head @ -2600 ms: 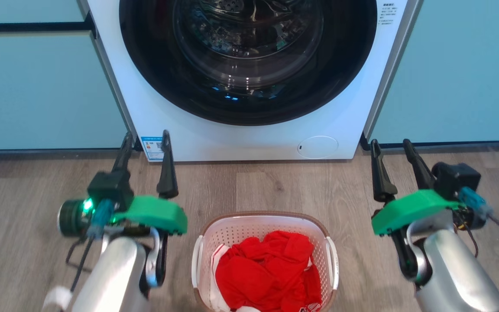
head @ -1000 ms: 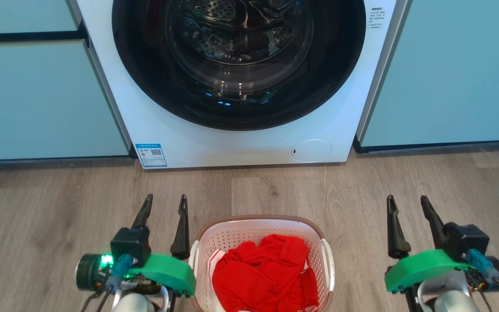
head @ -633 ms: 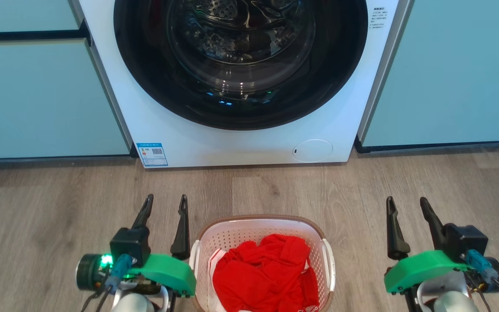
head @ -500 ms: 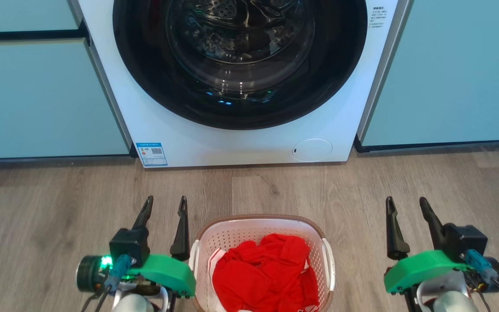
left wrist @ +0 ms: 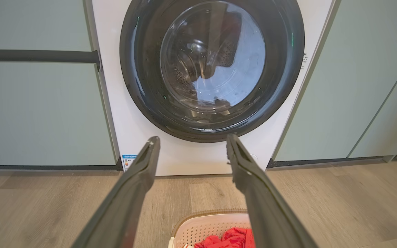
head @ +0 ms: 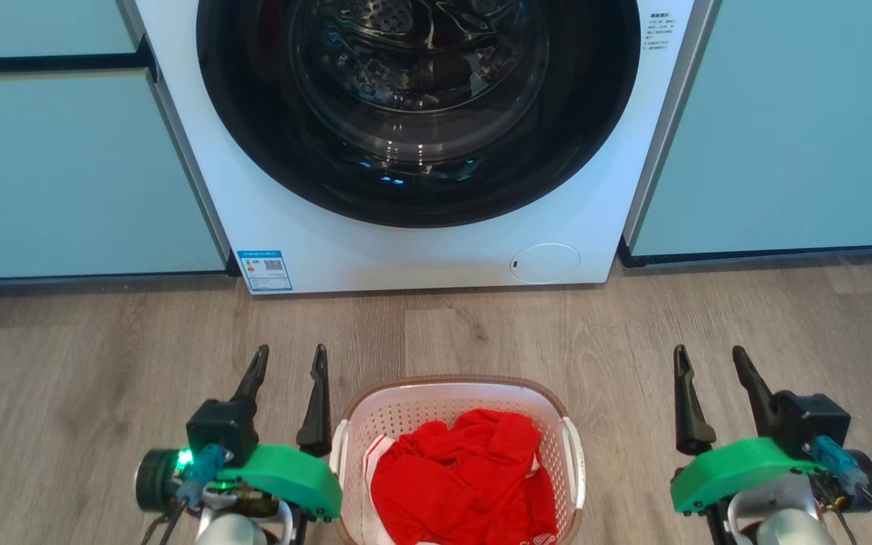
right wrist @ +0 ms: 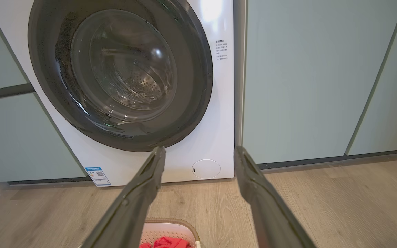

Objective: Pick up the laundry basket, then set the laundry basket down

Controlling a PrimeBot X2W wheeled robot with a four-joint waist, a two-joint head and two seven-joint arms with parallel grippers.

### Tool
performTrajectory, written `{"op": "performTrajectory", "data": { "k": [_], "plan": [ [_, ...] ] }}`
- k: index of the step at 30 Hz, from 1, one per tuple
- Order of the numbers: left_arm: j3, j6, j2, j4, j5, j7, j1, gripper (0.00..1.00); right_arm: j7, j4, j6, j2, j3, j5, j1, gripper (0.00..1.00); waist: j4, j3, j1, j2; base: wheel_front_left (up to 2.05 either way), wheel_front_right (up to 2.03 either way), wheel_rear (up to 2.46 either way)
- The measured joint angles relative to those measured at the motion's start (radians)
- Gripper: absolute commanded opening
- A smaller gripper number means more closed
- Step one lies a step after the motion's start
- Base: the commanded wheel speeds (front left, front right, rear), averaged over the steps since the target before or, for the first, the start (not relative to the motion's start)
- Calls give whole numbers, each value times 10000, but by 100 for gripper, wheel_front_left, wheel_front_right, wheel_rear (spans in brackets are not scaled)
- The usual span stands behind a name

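The laundry basket (head: 421, 401), white with perforated walls and a brown rim, stands on the wooden floor at the bottom centre of the head view, holding red clothes (head: 462, 477). My left gripper (head: 291, 353) hovers just left of its left handle (head: 339, 450), open and holding nothing. Well off to the basket's right, my right gripper (head: 708, 353) is open and empty too. The left wrist view catches the basket's far rim (left wrist: 209, 215) below the left gripper (left wrist: 191, 139). In the right wrist view the basket rim (right wrist: 171, 222) shows low, beneath the right gripper (right wrist: 198, 150).
A white front-loading washing machine (head: 421, 257) with a dark round door (head: 417, 106) stands straight ahead. Pale teal cabinet fronts (head: 65, 166) flank it on both sides. Wooden floor (head: 481, 333) lies between the machine and the basket.
Since the oldest frame both grippers dropped lower and nearer the basket, with the head view shifting slightly. Over the last second almost nothing moved.
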Motion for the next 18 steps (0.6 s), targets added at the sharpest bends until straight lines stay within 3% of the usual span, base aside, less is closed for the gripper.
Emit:
{"op": "performTrajectory", "data": {
  "k": [4,5,10,18],
  "plan": [
    [8,-44,0,-27,-263,0,0,100,0,2,0,0,-2,0,-1,100,21,-1,0,0,0,0,0],
    [17,-104,0,-25,-366,0,0,0,0,8,0,0,-4,0,-1,0,29,-2,0,0,0,0,0],
    [-4,-117,13,640,-435,27,553,0,33,683,0,50,67,59,429,0,29,5,0,0,0,0,0],
    [140,-217,36,675,-1434,276,617,0,251,698,0,50,21,1083,521,0,21,59,0,0,0,0,0]
  ]
}}
